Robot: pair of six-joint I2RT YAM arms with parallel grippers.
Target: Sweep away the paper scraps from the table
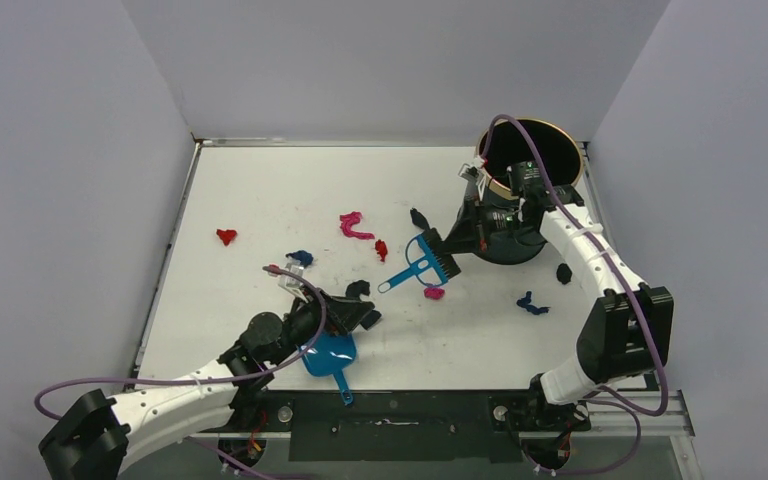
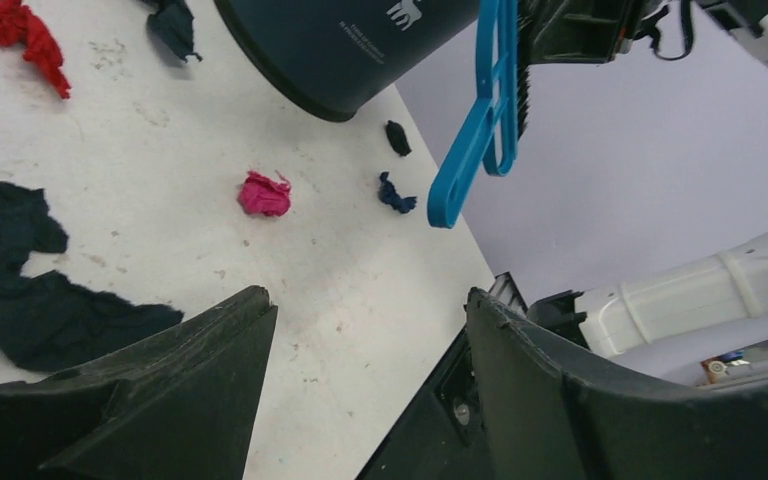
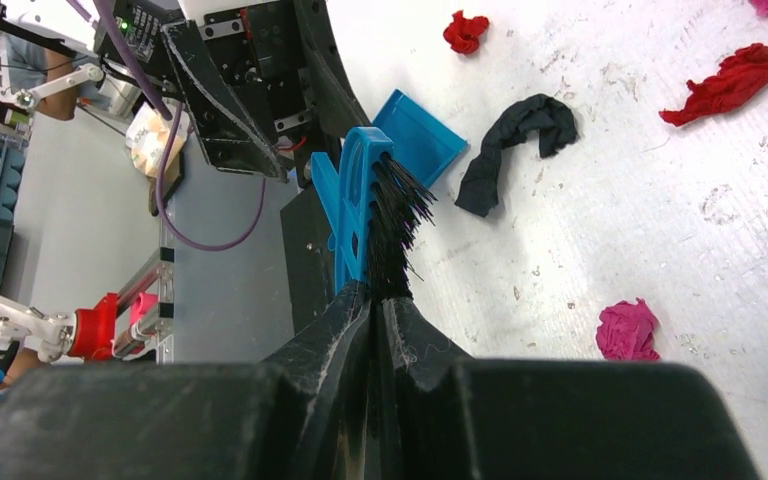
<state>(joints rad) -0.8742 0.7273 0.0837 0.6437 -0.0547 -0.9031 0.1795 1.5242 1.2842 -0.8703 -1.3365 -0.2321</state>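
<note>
I'm running this from afar, and it reads as a robotics lab. Plain grey panels (image 1: 60, 150) box in the white table (image 1: 260, 190) beyond my right claw (image 3: 372, 295). Purple cables (image 1: 505, 117) loop off the arms (image 1: 585, 245). Left of that claw, past the table edge, stands a metal frame (image 3: 160, 290) with red clamps (image 3: 90, 333) and bench clutter.
</note>
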